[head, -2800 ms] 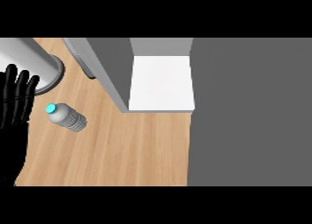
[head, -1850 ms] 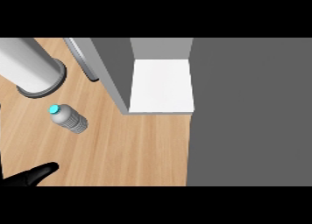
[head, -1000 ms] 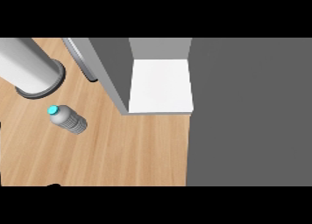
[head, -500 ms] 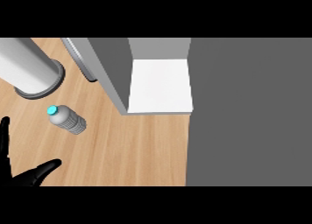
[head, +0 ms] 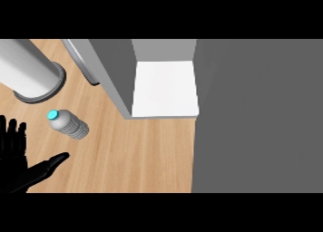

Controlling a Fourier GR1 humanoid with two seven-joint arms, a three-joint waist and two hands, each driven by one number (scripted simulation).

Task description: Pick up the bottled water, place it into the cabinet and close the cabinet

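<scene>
The wooden counter (head: 144, 154) stretches ahead and to the right of the hand. The open cabinet (head: 163, 86), with its white shelf floor, stands well ahead and to the right of the hand. A grey cylinder (head: 23, 72) sits further out, straight ahead of it. The hand (head: 10, 163) at the lower left edge is released, fingers straight and spread, thumb out, holding nothing. The bottled water (head: 68, 125) lies on its side just ahead-right of the fingertips, apart from them.

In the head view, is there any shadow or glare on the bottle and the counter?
Head view: lighting is flat and even; the bottled water shows no glare and casts no clear shadow on the wooden counter; the open cabinet's white inside is the brightest area; the black left hand shows little detail.
</scene>
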